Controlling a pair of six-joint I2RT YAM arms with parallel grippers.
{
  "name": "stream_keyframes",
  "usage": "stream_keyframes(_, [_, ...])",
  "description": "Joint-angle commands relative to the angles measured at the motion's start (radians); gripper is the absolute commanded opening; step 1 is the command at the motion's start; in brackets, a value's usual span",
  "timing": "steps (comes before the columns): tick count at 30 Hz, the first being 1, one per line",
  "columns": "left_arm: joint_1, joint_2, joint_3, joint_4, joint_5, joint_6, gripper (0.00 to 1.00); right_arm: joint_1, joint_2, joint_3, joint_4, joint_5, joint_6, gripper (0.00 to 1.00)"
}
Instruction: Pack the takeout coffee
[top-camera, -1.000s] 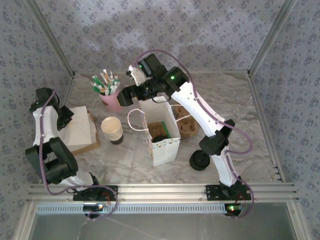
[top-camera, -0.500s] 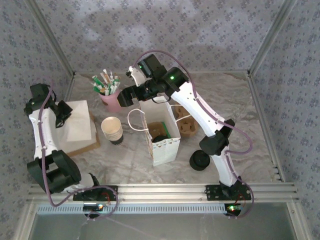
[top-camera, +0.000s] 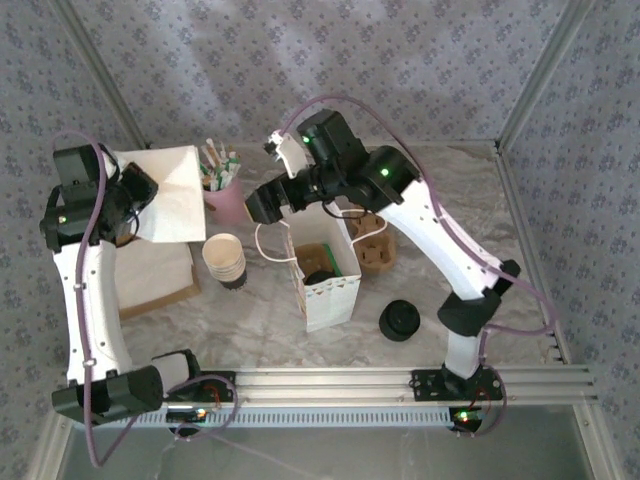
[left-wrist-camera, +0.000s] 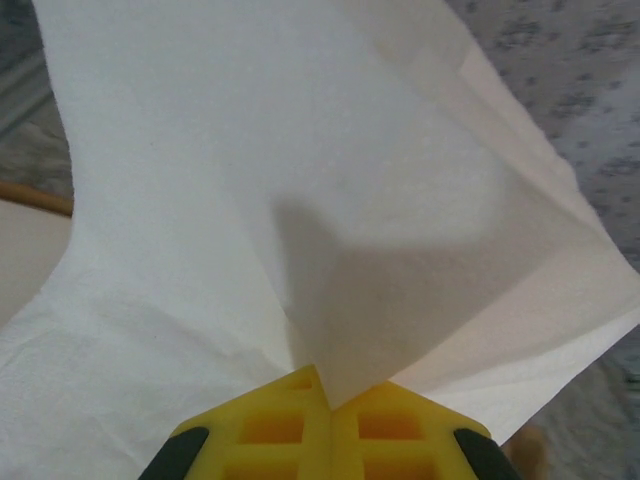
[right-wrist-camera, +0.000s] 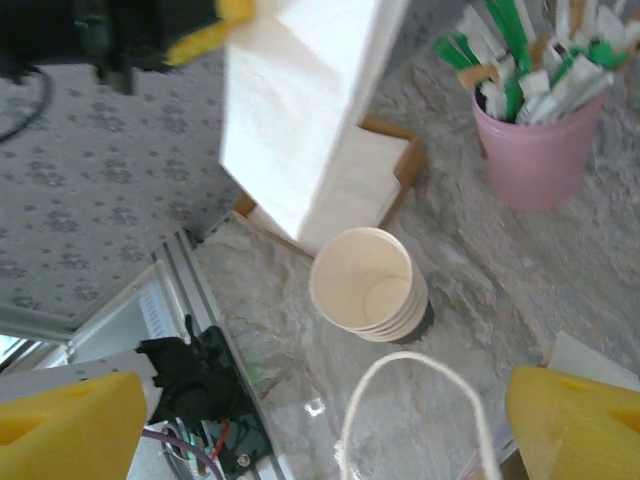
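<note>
The takeout coffee (top-camera: 321, 276), a dark cup with a black lid, stands inside the white paper bag (top-camera: 328, 298) at the table's middle. My right gripper (top-camera: 263, 204) hovers open just left of the bag's top. In the right wrist view its yellow fingers (right-wrist-camera: 70, 425) stand wide apart over the bag's white handle loop (right-wrist-camera: 420, 395), with nothing between them (right-wrist-camera: 325, 400). My left gripper (top-camera: 133, 190) is raised at the far left, shut on a corner of a white napkin (top-camera: 168, 195). The sheet (left-wrist-camera: 300, 180) hangs from the closed yellow pads (left-wrist-camera: 325, 400).
A stack of cream-lined cups (top-camera: 224, 259) stands left of the bag. A pink cup of packets (top-camera: 222, 196) is behind it, and the napkin box (top-camera: 155, 272) is at the left. A cardboard cup carrier (top-camera: 370, 243) and a pile of black lids (top-camera: 400, 321) lie right of the bag.
My left arm has risen from the napkin box with a napkin pinched in it. The right gripper has lifted and shifted a little right above the bag's handle.
</note>
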Motion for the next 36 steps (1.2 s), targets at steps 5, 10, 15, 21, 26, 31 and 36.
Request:
stream_keyframes(5, [-0.156, -0.018, 0.086, 0.05, 0.027, -0.201, 0.0, 0.064, -0.128, -0.083, 0.142, 0.029, -0.055, 0.84])
stream_keyframes(10, [-0.282, -0.028, 0.139, 0.071, 0.005, -0.312, 0.0, 0.108, -0.161, -0.093, 0.171, 0.06, -0.085, 0.8])
stream_keyframes(15, [-0.403, -0.001, 0.195, 0.068, 0.024, -0.4, 0.0, 0.122, -0.183, -0.082, 0.164, 0.109, -0.107, 0.79])
stream_keyframes(21, [-0.567, 0.049, 0.258, 0.055, 0.006, -0.446, 0.0, 0.119, -0.214, -0.083, 0.156, 0.164, -0.162, 0.78])
stream_keyframes(26, [-0.667, 0.085, 0.299, 0.064, 0.011, -0.453, 0.0, 0.109, -0.226, -0.09, 0.138, 0.226, -0.222, 0.76])
stream_keyframes(31, [-0.707, 0.104, 0.306, 0.1, 0.069, -0.467, 0.0, 0.056, -0.255, -0.152, 0.148, 0.221, -0.257, 0.78])
stream_keyframes(36, [-0.712, 0.115, 0.3, 0.151, 0.15, -0.49, 0.0, 0.016, -0.299, -0.248, 0.18, 0.185, -0.291, 0.84])
